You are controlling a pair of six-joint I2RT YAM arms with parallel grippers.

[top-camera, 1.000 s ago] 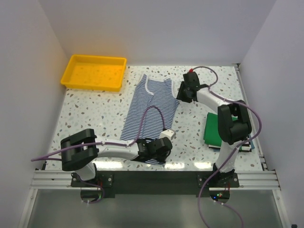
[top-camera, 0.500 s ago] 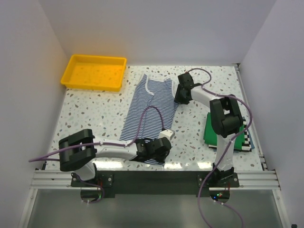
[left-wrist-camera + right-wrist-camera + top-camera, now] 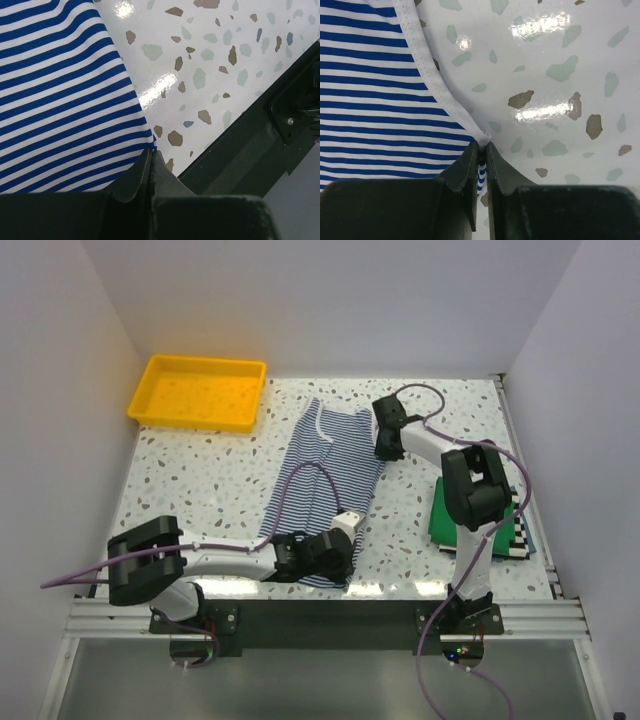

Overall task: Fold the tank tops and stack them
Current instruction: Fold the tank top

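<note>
1. My left gripper is clamped shut on the near hem corner of the blue-and-white striped tank top, which lies lengthwise in the middle of the table.
2. My right gripper has its jaws nipped on the white-bound edge at the far right corner, with only a sliver of cloth between them.
3. For a clean fold I'd lift both corners together, hold that side taut and carry it across evenly, since a jerk could pull the thin bite free.
4. The green tank top lies folded at the right, which I take as the stack base.
</note>
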